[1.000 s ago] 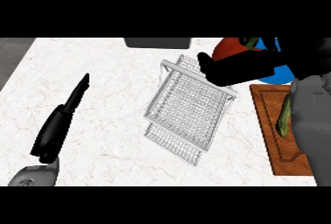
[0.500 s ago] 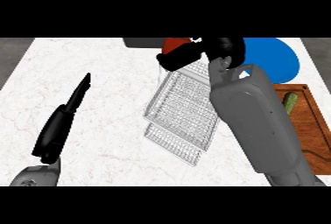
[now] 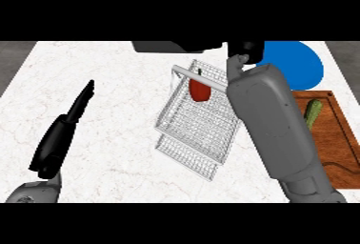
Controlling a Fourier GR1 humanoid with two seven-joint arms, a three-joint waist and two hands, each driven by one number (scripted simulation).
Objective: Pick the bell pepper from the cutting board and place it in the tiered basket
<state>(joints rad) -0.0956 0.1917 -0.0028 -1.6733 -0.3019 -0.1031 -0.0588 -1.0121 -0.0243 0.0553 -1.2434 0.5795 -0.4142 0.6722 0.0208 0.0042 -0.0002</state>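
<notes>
The red bell pepper (image 3: 199, 90) lies inside the upper part of the white wire tiered basket (image 3: 200, 128), just under its top bar. My right forearm runs up from the lower right. My right hand (image 3: 246, 48) sits beyond the basket's far corner, partly cut off by the view's top edge, apart from the pepper. The wooden cutting board (image 3: 334, 143) is at the right edge, partly hidden by that forearm. My left hand (image 3: 67, 125) rests at the left, open, fingers straight and pointing away, holding nothing.
A long green vegetable (image 3: 313, 113) lies on the cutting board. A blue plate (image 3: 299, 64) sits behind the board at the far right. A dark grey object (image 3: 165, 46) stands at the counter's back edge. Bare marble counter (image 3: 119, 95) lies between my left hand and the basket.
My right hand carried the pepper leftward from the board side to over the basket. The pepper now lies in the basket, apart from the hand. The left arm has not moved.
</notes>
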